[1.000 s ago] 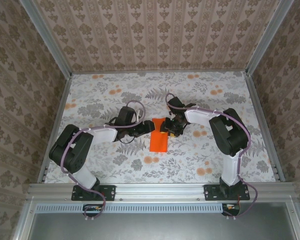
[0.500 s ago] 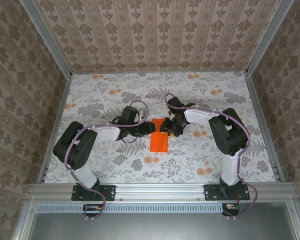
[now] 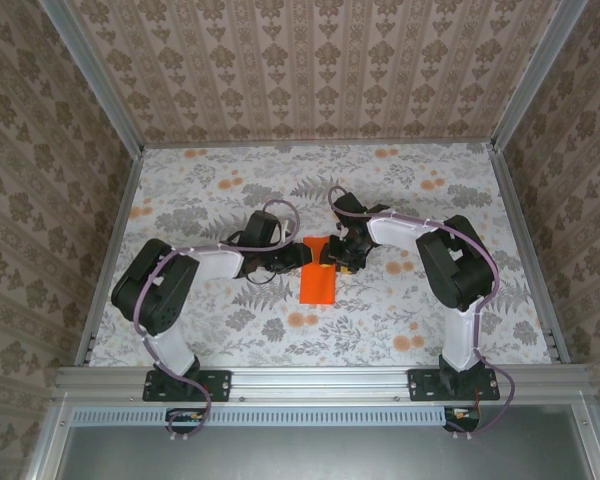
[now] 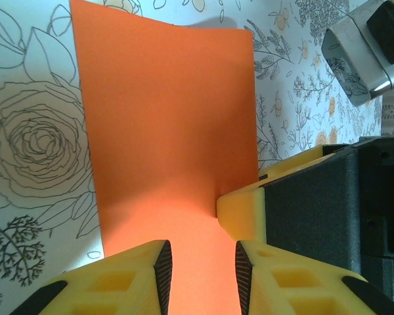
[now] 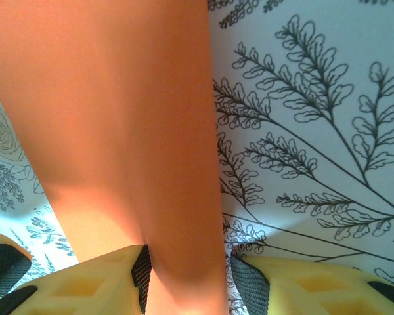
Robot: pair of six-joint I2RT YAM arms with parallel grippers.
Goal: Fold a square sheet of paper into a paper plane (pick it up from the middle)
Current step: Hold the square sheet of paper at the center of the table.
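Note:
The square sheet of paper (image 3: 318, 283) is bright orange and lies on the printed table as a tall rectangle. A paper plane is out of view. My left gripper (image 3: 302, 256) reaches the sheet's upper left edge. In the left wrist view its jaws (image 4: 203, 262) stand a little apart over the orange sheet (image 4: 164, 111), with no pinch showing. My right gripper (image 3: 333, 260) is at the upper right edge. One of its yellow fingers (image 4: 240, 210) presses on the paper. In the right wrist view its open jaws (image 5: 187, 269) straddle the sheet's (image 5: 118, 98) edge strip.
The table (image 3: 430, 200) carries a grey leaf print with small orange flower blotches (image 3: 302, 320). Patterned walls and metal rails (image 3: 525, 230) close it in on three sides. Both arms' elbows rest low at the left and right.
My left gripper has slid right onto the sheet's edge and its jaws have narrowed. The sheet's top edge has shifted slightly. The right arm has stayed put.

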